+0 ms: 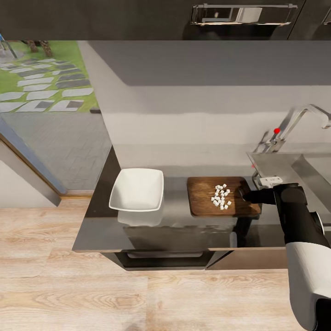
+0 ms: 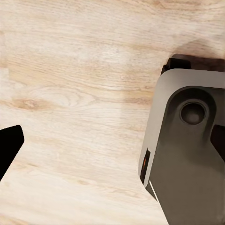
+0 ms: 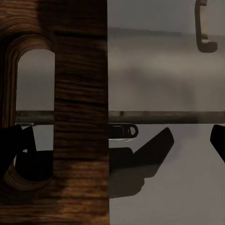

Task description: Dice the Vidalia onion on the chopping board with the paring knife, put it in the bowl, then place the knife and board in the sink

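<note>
My head view looks steeply down and forward from well above the countertop (image 1: pixel 151 230), taking in the bowl (image 1: pixel 137 189), the chopping board (image 1: pixel 223 196), the sink (image 1: pixel 294 168) corner at right, the wall behind and the wooden floor (image 1: pixel 92 294) in front. My right wrist view sits very close against the board's (image 3: pixel 79 93) slot-handle end, facing down onto the worktop (image 3: pixel 164 187), so it shares that board end with the head view. My left wrist view points straight down at the floor (image 2: pixel 75 84) from close by, with part of the robot's grey base (image 2: pixel 187 154) at one side; it shares the floor planks with the head view.
</note>
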`<state>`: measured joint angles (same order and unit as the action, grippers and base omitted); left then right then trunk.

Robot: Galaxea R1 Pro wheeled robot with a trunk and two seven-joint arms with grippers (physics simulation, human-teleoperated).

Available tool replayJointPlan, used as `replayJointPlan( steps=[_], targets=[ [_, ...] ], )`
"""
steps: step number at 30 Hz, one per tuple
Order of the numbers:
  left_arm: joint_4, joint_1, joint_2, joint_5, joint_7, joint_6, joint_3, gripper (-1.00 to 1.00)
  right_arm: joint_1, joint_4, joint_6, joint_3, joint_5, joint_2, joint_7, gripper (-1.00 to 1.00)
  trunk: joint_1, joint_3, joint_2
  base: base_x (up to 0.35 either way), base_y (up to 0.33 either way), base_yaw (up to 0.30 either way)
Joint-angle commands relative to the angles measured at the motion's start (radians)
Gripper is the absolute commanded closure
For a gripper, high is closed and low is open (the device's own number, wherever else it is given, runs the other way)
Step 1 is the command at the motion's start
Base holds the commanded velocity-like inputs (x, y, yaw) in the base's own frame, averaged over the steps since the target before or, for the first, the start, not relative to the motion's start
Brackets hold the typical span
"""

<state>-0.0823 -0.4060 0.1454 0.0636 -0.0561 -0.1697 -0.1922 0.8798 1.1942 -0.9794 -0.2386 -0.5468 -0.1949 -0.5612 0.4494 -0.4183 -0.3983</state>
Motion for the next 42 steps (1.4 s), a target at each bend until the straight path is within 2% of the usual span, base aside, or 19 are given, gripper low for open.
replayJointPlan(
  steps=[1,2,3,11,20,42],
  targets=[
    [-0.005,-0.002,0.0,0.007,-0.004,-0.008,-0.006,-1.0,0.001,0.001,-0.004,-0.001,-0.005,0.0,-0.011,-1.0,0.001,-0.002,-0.002,0.0,0.0,0.0],
    [-0.005,-0.002,0.0,0.007,-0.004,-0.008,-0.006,-1.0,0.001,0.001,-0.004,-0.001,-0.005,0.0,-0.011,-1.0,0.001,-0.002,-0.002,0.0,0.0,0.0],
    [-0.005,-0.002,0.0,0.007,-0.004,-0.008,-0.006,-1.0,0.001,0.001,-0.004,-0.001,-0.005,0.0,-0.011,1.0,0.001,-0.002,-0.002,0.0,0.0,0.0],
    [-0.005,-0.002,-0.012,0.007,-0.004,-0.008,-0.006,-1.0,0.001,0.001,-0.004,-0.001,-0.005,0.0,-0.009,1.0,0.001,-0.002,-0.002,0.0,0.0,0.0],
    [-0.005,-0.002,-0.013,0.007,-0.004,-0.008,-0.006,-1.0,0.001,0.001,-0.004,-0.001,-0.005,0.0,-0.008,1.0,0.001,0.0,-0.002,0.0,0.0,0.0],
    [-0.005,-0.002,-0.013,0.007,-0.004,-0.008,-0.006,-1.0,0.001,0.001,-0.005,-0.001,-0.007,0.001,-0.008,1.0,0.001,0.033,-0.002,0.0,0.0,0.0]
  ],
)
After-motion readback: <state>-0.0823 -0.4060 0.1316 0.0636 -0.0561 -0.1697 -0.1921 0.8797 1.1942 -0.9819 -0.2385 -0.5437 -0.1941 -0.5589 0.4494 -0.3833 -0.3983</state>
